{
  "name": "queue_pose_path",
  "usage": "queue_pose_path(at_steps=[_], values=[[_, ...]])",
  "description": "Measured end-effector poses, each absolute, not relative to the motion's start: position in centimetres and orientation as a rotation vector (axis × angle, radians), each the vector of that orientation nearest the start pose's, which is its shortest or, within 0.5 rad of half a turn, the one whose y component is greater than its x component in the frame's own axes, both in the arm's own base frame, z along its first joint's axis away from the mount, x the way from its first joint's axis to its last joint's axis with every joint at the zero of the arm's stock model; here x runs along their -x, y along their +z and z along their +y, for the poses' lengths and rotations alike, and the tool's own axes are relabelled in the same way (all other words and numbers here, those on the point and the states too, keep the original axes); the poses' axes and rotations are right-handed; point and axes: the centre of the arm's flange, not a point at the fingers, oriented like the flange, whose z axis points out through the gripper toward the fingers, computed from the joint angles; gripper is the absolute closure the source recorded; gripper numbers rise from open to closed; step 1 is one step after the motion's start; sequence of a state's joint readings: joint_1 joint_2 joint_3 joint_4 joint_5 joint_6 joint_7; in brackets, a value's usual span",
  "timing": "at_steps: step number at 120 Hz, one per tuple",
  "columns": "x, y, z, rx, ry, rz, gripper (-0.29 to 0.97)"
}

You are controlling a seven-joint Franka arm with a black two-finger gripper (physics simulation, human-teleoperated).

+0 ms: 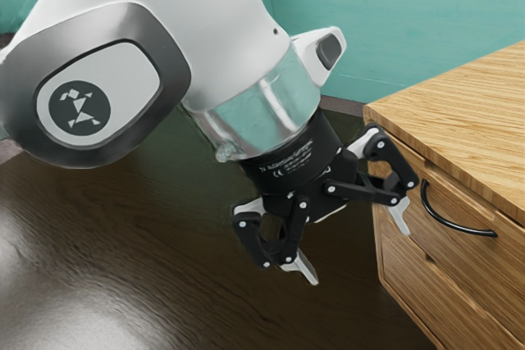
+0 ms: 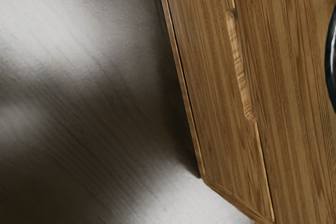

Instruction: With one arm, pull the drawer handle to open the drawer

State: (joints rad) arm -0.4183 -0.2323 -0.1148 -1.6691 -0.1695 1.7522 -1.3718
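Note:
A wooden cabinet [image 1: 476,112] stands at the exterior view's right, with a drawer front [image 1: 459,239] under its top. A black curved handle [image 1: 454,217] sticks out of that drawer front. My gripper [image 1: 354,245] hangs just off the cabinet's corner, open, with its fingers spread wide and nothing between them. One fingertip [image 1: 400,217] is close to the handle's near end without touching it. The other fingertip [image 1: 306,270] points down toward the floor. In the wrist view the cabinet's wood panels [image 2: 220,103] run past the hand, and a sliver of the black handle [image 2: 331,61] shows at the edge.
The dark glossy floor [image 1: 123,268] spreads under and behind the arm. A teal wall [image 1: 394,14] with a dark baseboard stands behind the cabinet. A lower drawer front [image 1: 435,297] sits below the handled one.

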Motion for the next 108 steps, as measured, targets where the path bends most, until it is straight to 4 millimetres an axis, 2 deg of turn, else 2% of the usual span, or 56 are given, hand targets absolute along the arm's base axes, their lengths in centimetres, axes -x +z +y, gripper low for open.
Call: queue_pose_path(at_steps=[10,24,42,80,108], values=[[-43.0,70.6,-28.0,3.17,-0.103,-1.454,0.0],[-43.9,70.5,-28.2,3.178,-0.127,-1.515,0.0],[-45.9,70.2,-26.7,3.149,-0.147,-1.634,0.0],[-47.0,70.0,-26.0,3.112,-0.209,-1.704,0.0],[-47.4,69.5,-26.3,3.099,-0.228,-1.698,0.0]])
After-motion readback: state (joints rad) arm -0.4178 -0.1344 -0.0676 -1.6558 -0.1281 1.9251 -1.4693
